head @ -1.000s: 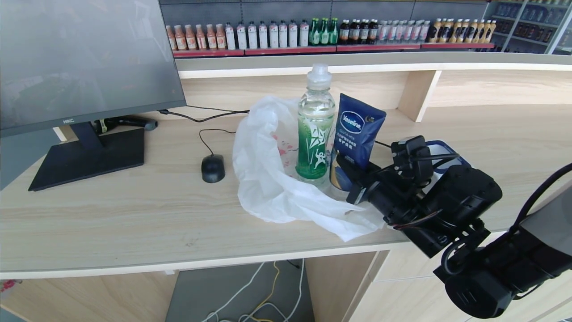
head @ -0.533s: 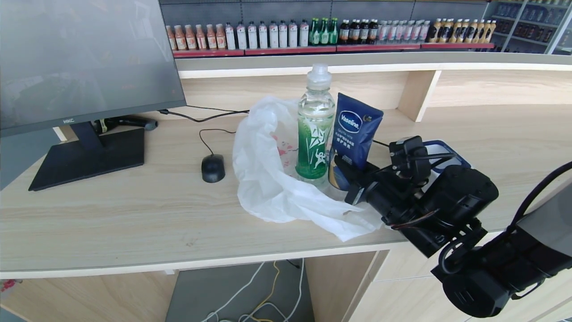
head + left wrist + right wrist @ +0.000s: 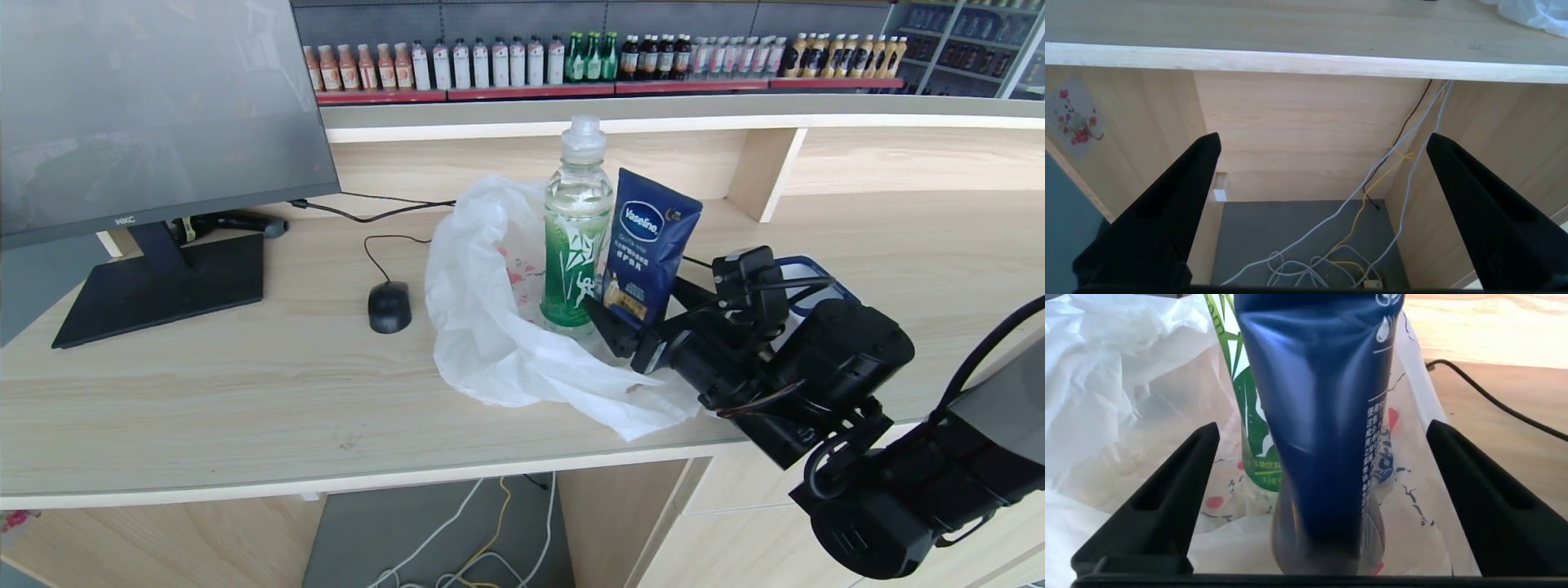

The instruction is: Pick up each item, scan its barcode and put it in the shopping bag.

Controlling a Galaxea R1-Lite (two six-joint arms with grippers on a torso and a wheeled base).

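A blue tube (image 3: 649, 241) stands upright in the white shopping bag (image 3: 490, 327), right beside a green-labelled clear bottle (image 3: 575, 237). My right gripper (image 3: 637, 298) is open at the tube's lower end, one finger on each side of it. The right wrist view shows the tube (image 3: 1315, 367) between the spread fingers of that gripper (image 3: 1323, 429), with the bottle (image 3: 1241, 416) and bag (image 3: 1118, 416) behind. My left gripper (image 3: 1323, 139) hangs open in front of the counter edge (image 3: 1290, 57) with nothing in it.
A monitor (image 3: 155, 106) stands at the left, with a black hand scanner (image 3: 237, 222) behind its stand and a mouse (image 3: 389, 308) left of the bag. A blue-rimmed object (image 3: 808, 269) lies behind my right arm. Cables (image 3: 1372, 229) hang under the counter.
My right gripper's fingers have spread apart and let go of the tube's lower end. The tube now stands a little straighter in the bag. The bottle has not moved.
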